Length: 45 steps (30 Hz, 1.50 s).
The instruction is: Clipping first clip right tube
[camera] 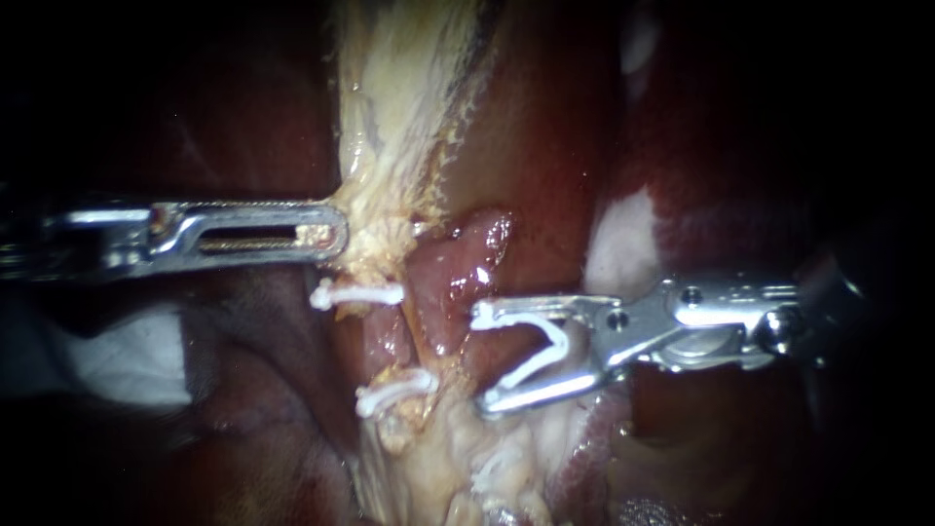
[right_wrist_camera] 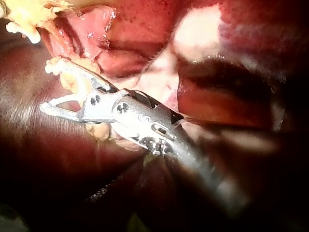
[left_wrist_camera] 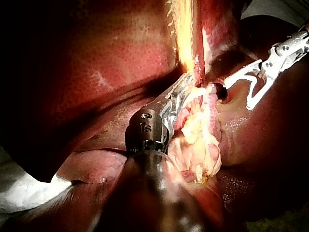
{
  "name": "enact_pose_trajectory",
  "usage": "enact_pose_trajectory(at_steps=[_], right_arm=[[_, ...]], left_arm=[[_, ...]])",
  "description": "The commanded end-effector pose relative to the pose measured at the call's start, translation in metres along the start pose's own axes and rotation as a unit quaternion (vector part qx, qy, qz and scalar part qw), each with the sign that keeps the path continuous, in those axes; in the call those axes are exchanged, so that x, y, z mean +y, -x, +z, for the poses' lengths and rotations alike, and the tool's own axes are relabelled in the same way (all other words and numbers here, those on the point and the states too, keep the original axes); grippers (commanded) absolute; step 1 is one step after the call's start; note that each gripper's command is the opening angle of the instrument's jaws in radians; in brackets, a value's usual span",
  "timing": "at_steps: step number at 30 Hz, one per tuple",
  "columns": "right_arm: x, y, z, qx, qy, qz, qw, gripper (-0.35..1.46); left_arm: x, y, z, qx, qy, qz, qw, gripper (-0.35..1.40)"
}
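Endoscope view: my right instrument holds a white V-shaped clip between wide-spread jaws. Their tips sit just beside the bare pink right tube, not around it. My left instrument has its jaws clamped on pale yellow fatty tissue.

Left wrist view: the left instrument's tips are buried in that tissue.

Right wrist view: the clip gapes unclosed.

By my judgement, seating the clip and closing it are both left to do.

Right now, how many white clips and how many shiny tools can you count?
Closed white clips: 2
Open white clip held in the right instrument: 1
Metal instruments: 2, the left instrument and the right instrument
Total: 5
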Motion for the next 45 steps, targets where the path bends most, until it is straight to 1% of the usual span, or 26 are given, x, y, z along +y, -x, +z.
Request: enact_pose_trajectory(at_steps=[1,7,11,14,21,27,34,39,45], right_arm=[[0.0003,0.0003,0.0004,0.000,0.000,0.001,1.0000,0.58],[0.0017,0.0017,0.0018,-0.006,0.000,0.008,0.9999,0.58],[0.0024,0.0025,0.0027,-0.007,-0.001,0.012,0.9999,0.58],[0.0027,0.0028,0.0030,-0.008,-0.001,0.014,0.9999,0.58],[0.0036,0.0032,0.0031,-0.009,0.000,0.013,0.9999,0.57],[0.0045,0.0039,0.0036,-0.012,0.001,0.014,0.9998,0.57],[0.0050,0.0050,0.0051,-0.015,-0.005,0.019,0.9997,0.57],[0.0053,0.0053,0.0063,-0.017,-0.014,0.020,0.9996,0.57],[0.0055,0.0055,0.0070,-0.019,-0.027,0.017,0.9993,0.56]], left_arm=[[-0.0001,0.0000,0.0000,0.000,0.000,0.000,1.0000,-0.35],[-0.0009,-0.0001,-0.0001,0.000,-0.002,0.000,1.0000,-0.35],[-0.0012,-0.0001,-0.0001,0.000,-0.003,0.000,1.0000,-0.35],[-0.0014,-0.0001,-0.0001,0.000,-0.003,0.000,1.0000,-0.35],[-0.0019,-0.0001,-0.0002,-0.001,-0.005,0.000,1.0000,-0.35],[-0.0021,-0.0001,-0.0003,-0.001,-0.005,0.000,1.0000,-0.35],[-0.0023,-0.0001,-0.0003,-0.001,-0.005,0.000,1.0000,-0.35],[-0.0024,-0.0001,-0.0003,0.000,-0.007,0.000,1.0000,-0.35],[-0.0025,-0.0001,-0.0003,0.000,-0.006,0.000,1.0000,-0.35]])
